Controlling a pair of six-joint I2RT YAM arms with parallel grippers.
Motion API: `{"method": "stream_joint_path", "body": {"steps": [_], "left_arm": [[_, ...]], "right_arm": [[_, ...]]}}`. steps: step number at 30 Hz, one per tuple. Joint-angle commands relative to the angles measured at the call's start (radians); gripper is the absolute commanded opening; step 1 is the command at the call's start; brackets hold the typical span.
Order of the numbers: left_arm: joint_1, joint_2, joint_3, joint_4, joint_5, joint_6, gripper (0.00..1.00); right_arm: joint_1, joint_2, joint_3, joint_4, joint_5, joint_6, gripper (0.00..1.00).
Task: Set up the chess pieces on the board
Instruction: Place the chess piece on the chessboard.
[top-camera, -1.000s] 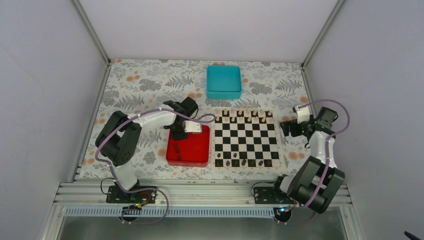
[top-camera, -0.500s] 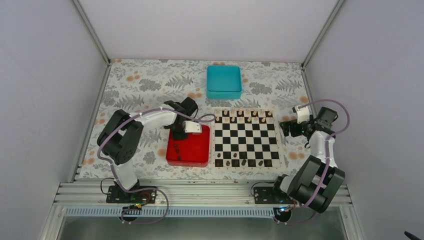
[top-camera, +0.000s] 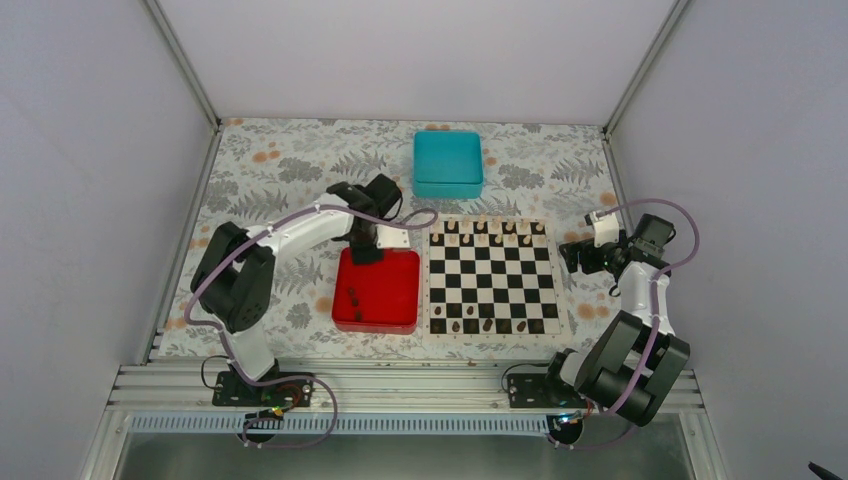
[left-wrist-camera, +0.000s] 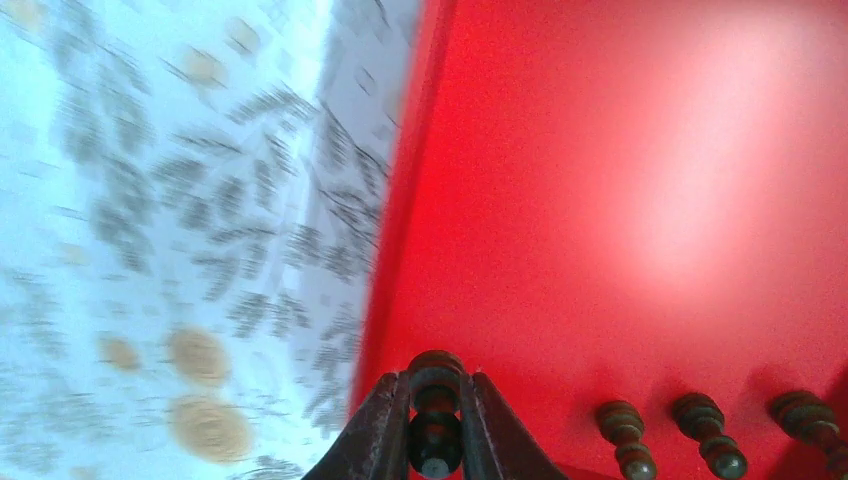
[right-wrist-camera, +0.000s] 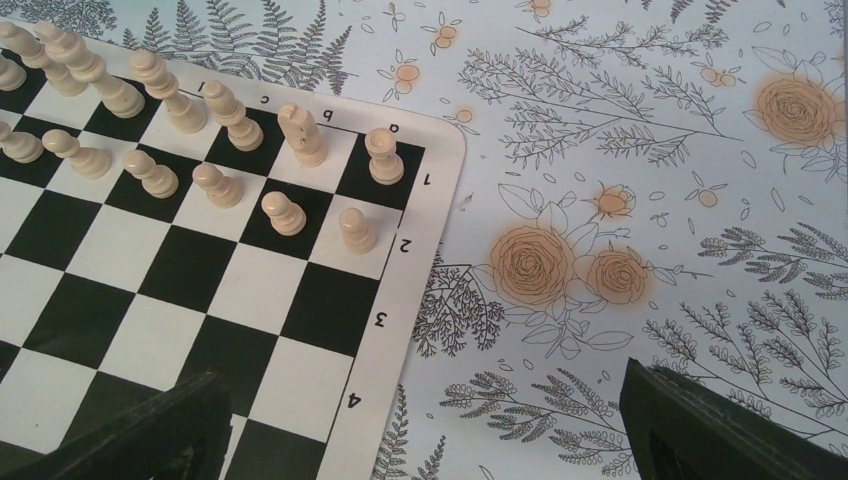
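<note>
My left gripper (top-camera: 365, 250) hangs over the far edge of the red tray (top-camera: 390, 275). In the left wrist view it (left-wrist-camera: 436, 425) is shut on one dark chess piece (left-wrist-camera: 436, 380), held above the tray's floor (left-wrist-camera: 620, 200). Three more dark pieces (left-wrist-camera: 622, 432) lie in the tray below. The board (top-camera: 490, 280) has a few dark pieces (top-camera: 487, 324) on its near rows. My right gripper (top-camera: 577, 255) is open and empty beside the board's right edge. In the right wrist view it (right-wrist-camera: 420, 440) hovers over the board's border (right-wrist-camera: 385, 330).
Cream pieces (top-camera: 490, 232) fill the board's far two rows and show in the right wrist view (right-wrist-camera: 283, 213). A teal box (top-camera: 448, 163) stands behind the board. A few dark pieces (top-camera: 354, 297) lie at the tray's left. The floral cloth (top-camera: 270, 180) covers the table.
My left gripper has risen a little at the far edge of the red tray. The right arm has not moved.
</note>
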Motion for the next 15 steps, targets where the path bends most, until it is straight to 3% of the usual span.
{"method": "stream_joint_path", "body": {"steps": [1, 8, 15], "left_arm": [[-0.046, -0.055, 0.146, -0.115, -0.024, -0.018, 0.13], [-0.232, 0.055, 0.471, -0.233, -0.044, -0.037, 0.13], [-0.387, 0.375, 0.93, -0.359, -0.026, -0.008, 0.14]], "right_arm": [[-0.01, -0.006, -0.014, 0.0, -0.032, -0.005, 1.0], [-0.011, -0.008, -0.01, -0.005, -0.046, -0.004, 1.0], [-0.011, -0.013, -0.003, -0.001, -0.032, 0.015, 1.0]]}}
